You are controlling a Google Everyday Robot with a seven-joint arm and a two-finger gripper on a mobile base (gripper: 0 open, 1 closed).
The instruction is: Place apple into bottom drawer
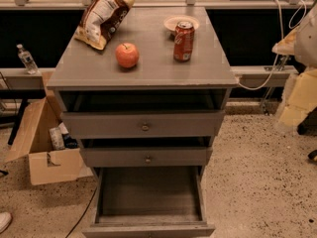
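Note:
The apple, red-orange with a short stem, sits on top of the grey three-drawer cabinet, left of centre. The bottom drawer is pulled out towards me, and its flat grey floor is bare. The two shallower drawers above it, each with a small brass knob, stand slightly out. My gripper shows only as a pale blur at the right edge, well above cabinet-top height. It is well right of the apple and touches nothing.
A red soda can stands right of the apple, in front of a small pale dish. A chip bag lies at the top's back left. An open cardboard box and a water bottle are on the left.

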